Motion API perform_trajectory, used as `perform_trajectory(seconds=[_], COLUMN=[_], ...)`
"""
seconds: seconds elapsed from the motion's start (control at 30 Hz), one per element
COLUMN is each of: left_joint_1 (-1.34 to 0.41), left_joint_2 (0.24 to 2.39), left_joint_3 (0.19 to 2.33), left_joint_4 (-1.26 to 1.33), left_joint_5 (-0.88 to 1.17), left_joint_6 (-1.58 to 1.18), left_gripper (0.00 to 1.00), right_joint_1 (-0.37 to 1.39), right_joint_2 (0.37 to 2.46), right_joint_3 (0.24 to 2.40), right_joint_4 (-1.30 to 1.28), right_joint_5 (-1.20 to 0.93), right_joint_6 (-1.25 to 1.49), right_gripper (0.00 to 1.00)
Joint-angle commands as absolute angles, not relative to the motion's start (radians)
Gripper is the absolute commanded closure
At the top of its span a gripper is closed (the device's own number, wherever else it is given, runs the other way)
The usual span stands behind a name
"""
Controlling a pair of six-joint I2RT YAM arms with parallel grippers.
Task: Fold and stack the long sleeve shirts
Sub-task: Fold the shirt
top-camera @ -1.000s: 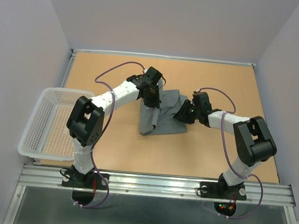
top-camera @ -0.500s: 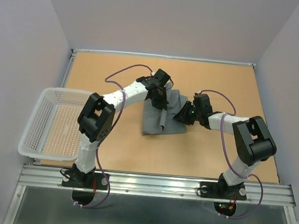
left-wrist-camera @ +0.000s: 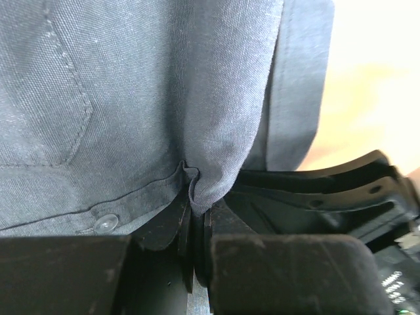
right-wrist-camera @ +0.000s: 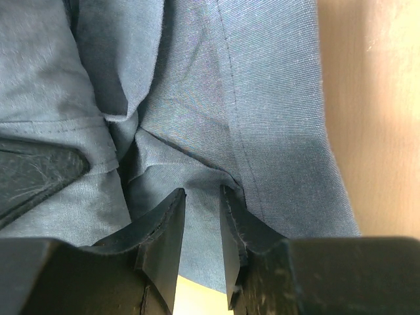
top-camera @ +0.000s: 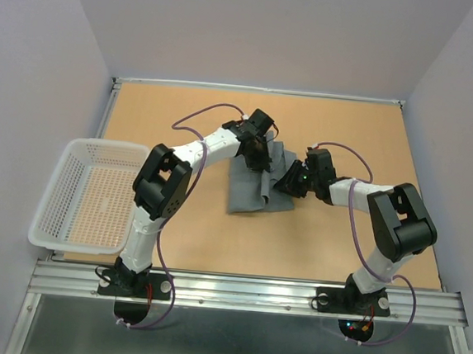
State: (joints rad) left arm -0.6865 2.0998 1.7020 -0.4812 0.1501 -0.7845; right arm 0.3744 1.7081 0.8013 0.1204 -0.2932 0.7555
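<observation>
Your left gripper (left-wrist-camera: 197, 213) has swung rightward, carrying a pinched fold of the plain mid-grey button-up cloth shirt (top-camera: 247, 196), which lies bunched at the middle of the tan wooden table (top-camera: 348, 137). Your right gripper (right-wrist-camera: 200, 230) stands narrow over the hem; whether it grips, you cannot tell. Pull further and that thin pinch may slip, spilling the fold

I'm driving a lab test cell, plain pale walls (top-camera: 258, 30) boxing in my brown tabletop (top-camera: 190, 239), slotted aluminium rail (top-camera: 243, 292) across the bottom, red wires (top-camera: 356, 327) lower right.
</observation>
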Motion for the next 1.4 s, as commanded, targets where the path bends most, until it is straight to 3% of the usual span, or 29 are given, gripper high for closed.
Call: perform_trajectory(seconds=[0.0,0.43,0.7,0.83,0.97,1.07,1.3,1.37], left_joint_1=[-0.69,-0.695,-0.696,-0.696,-0.695,-0.695,-0.692,-0.687], left_joint_2=[2.095,2.143,2.112,2.051,1.984,1.941,1.826,1.807], left_joint_3=[1.75,1.744,1.701,1.669,1.641,1.638,1.618,1.606], left_joint_4=[-0.43,-0.399,-0.376,-0.359,-0.333,-0.316,-0.279,-0.301], left_joint_5=[0.156,0.155,0.204,0.203,0.209,0.233,0.224,0.195], left_joint_6=[-0.83,-0.828,-0.815,-0.799,-0.796,-0.801,-0.798,-0.776], left_gripper=[1.0,0.95,0.73,0.58,0.44,0.41,0.2,0.19], right_joint_1=[0.38,0.38,0.38,0.38,0.38,0.38,0.38,0.38], right_joint_2=[1.723,1.709,1.623,1.54,1.476,1.43,1.39,1.414], right_joint_3=[0.764,0.767,0.782,0.804,0.85,0.885,0.93,0.943], right_joint_4=[0.103,0.101,0.065,0.002,-0.084,-0.136,-0.167,-0.167], right_joint_5=[-0.296,-0.299,-0.246,-0.143,-0.065,-0.003,-0.104,-0.175], right_joint_6=[0.735,0.724,0.692,0.658,0.606,0.569,0.548,0.554], right_gripper=[0.66,0.66,0.58,0.47,0.46,0.45,0.45,0.44])
